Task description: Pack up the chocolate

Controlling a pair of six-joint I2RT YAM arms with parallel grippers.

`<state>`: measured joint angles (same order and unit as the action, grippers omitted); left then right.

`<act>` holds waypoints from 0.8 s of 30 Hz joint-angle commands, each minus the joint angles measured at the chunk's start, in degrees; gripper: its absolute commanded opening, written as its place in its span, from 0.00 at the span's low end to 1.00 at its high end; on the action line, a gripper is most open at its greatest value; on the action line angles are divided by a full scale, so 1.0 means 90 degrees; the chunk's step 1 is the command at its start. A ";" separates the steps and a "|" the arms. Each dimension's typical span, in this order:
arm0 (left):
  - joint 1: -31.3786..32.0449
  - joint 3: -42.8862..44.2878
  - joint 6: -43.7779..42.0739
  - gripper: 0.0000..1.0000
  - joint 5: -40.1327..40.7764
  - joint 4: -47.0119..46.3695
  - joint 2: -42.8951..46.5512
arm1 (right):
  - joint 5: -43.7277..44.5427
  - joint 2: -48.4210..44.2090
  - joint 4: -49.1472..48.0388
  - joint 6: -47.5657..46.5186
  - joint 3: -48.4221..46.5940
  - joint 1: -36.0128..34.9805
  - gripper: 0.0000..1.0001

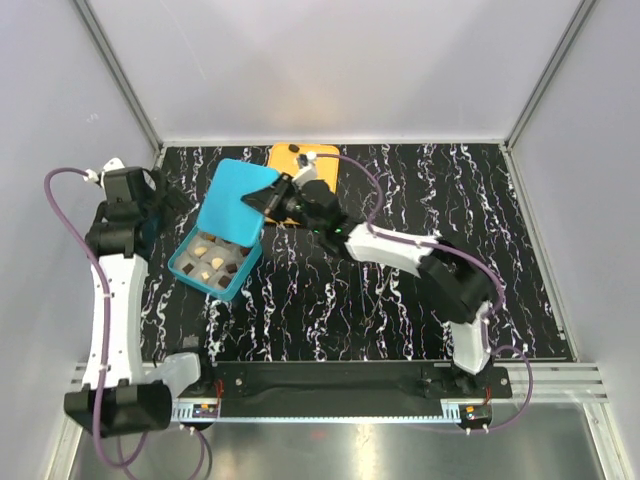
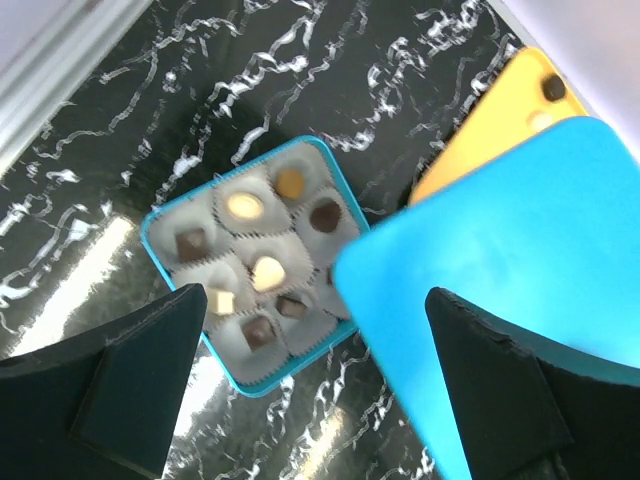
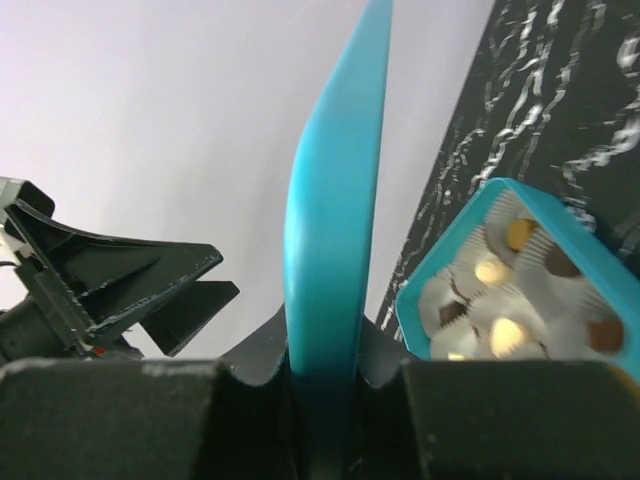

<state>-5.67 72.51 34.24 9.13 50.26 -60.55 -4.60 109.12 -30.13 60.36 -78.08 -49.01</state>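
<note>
Teal box [image 1: 178,262] and teal lid [image 1: 232,198] from overhead. What else is on that black marbled table [image 1: 400,310]?

An orange tray [image 1: 290,155] at the far edge, partly behind the lid. The lid hangs tilted above the box's far corner, pinched at its edge by the right gripper [image 1: 268,197]. The left gripper [image 1: 168,198] sits just left of the lid, touching nothing. The chocolate [image 1: 212,262] lies in the box, left of centre on the table.

And from the left wrist?

Its fingers [image 2: 110,390] are spread wide with nothing between them. Below them the box sits turned cornerwise. Brown and cream pieces rest in white paper cups [image 2: 232,352], their rows running diagonally. The lid covers the box's right corner and most of the tray.

Do the pieces point any way?

Too small to tell; I see no long side on any of them.

The right wrist?

The lid stands edge-on up the middle, clamped tight between the jaws, and blocks part of the pale wall. The box shows low on the right, and the spread left gripper is on the left.
</note>
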 commanded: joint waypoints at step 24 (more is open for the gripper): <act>-0.1665 0.1240 -0.1226 0.99 -0.0622 -0.0751 -0.1679 | 0.1965 0.3217 -0.1964 0.1145 -0.2399 -0.0999 0.00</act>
<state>-20.34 81.03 26.15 7.03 46.68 -73.58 8.19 138.54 -41.80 67.79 -99.02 -56.42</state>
